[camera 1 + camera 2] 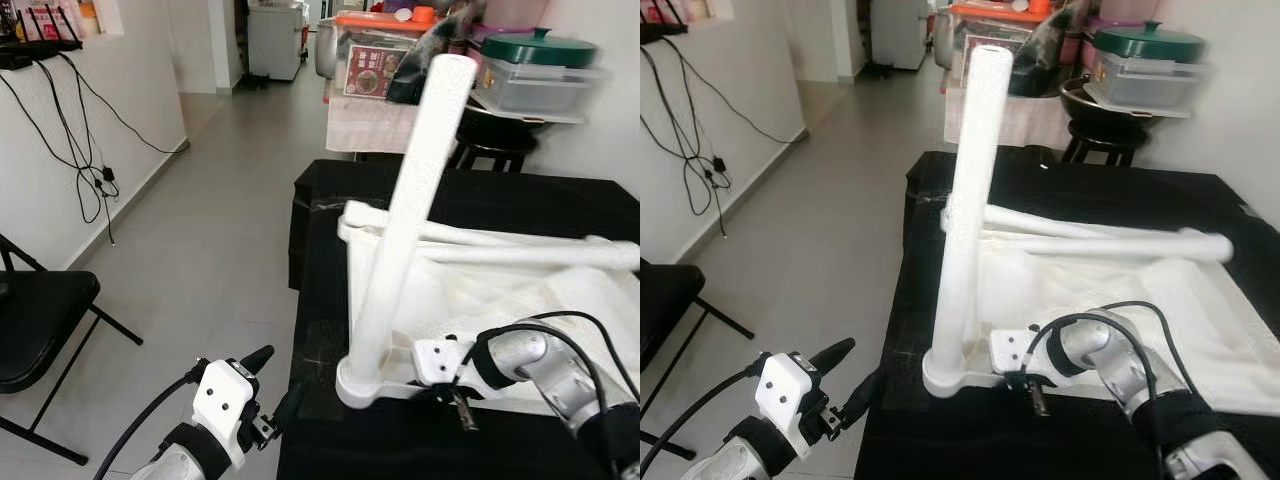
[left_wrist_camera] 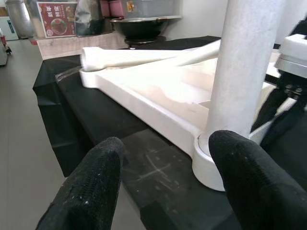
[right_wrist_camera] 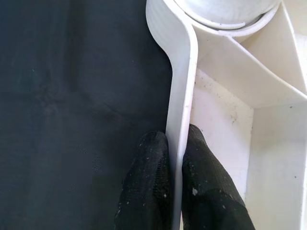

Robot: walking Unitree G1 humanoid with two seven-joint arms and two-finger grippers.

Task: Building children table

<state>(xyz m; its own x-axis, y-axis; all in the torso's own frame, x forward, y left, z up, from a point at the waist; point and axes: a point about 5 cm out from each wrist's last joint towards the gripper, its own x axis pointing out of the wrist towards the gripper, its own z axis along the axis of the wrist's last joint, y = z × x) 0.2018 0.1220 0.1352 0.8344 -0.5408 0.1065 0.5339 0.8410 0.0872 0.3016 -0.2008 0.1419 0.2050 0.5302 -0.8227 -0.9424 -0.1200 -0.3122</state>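
White plastic children's table top (image 1: 520,290) is seen lying upside down on a black cloth-covered work surface (image 1: 400,440), with one round white leg (image 1: 405,220) standing upright in its near corner socket (image 1: 365,385). Two further white legs (image 1: 1090,235) are laid loose across it. The right gripper (image 3: 177,158) is pinched narrowly on the thin side rim just beside the socket; the left gripper (image 2: 163,182) is held wide open near that corner, clear of it. The moulded plastic is judged light, stiff and smooth, so the rim and the leg's base are reckoned the surest holds. How deeply the leg is seated cannot be told, and the far edge is cut off.
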